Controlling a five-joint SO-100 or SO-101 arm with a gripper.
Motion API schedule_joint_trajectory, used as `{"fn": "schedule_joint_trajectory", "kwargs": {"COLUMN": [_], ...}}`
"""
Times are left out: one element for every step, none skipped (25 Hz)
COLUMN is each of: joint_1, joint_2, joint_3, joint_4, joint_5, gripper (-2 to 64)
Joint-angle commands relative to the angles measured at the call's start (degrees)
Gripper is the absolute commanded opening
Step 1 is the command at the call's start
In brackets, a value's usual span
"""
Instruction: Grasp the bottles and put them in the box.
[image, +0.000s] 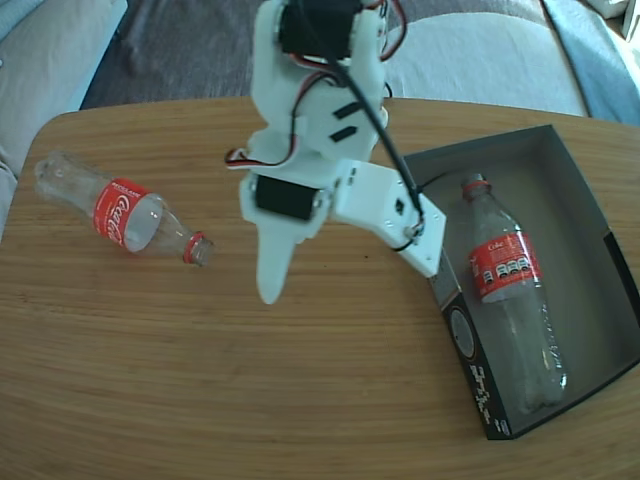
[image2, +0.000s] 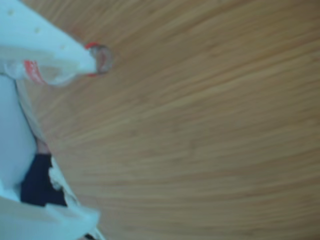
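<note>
One clear bottle with a red label lies on the wooden table at the left in the fixed view, its open neck pointing right. In the wrist view only its mouth and a bit of label show past a white finger. A second bottle lies inside the box, neck toward the far end. My gripper hangs above the table between the left bottle and the box, jaws part open. It is open in the wrist view too, with only bare wood between the fingers.
The oval wooden table ends at a curved far edge, with grey and pale cushions beyond it. The box sits near the table's right edge. Black cable runs down the white arm.
</note>
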Motion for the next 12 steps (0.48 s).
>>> {"fn": "schedule_joint_trajectory", "kwargs": {"joint_1": [4.92,6.68,8.17,9.49,10.37,11.25,12.22,13.1,13.89,15.03,16.35,17.75], "joint_2": [1.67,1.67,1.67,1.67,1.67,1.67,2.2,3.08,4.13,5.19,6.24,7.47], "joint_3": [-0.44,-0.44,-0.35,0.18,1.05,1.93,2.81,3.96,5.54,7.29,9.4,11.43], "joint_4": [0.09,0.09,0.09,0.09,-0.18,-0.44,-0.53,-0.62,-0.7,-0.79,-1.05,-1.58], "joint_5": [0.0,-0.35,-0.79,-2.46,-4.57,-5.98,-7.12,-8.44,-10.28,-12.48,-14.77,-17.05], "gripper": [32.5,32.8,32.9,33.0,33.0,33.0,33.0,33.0,33.1,33.1,33.2,33.4]}}
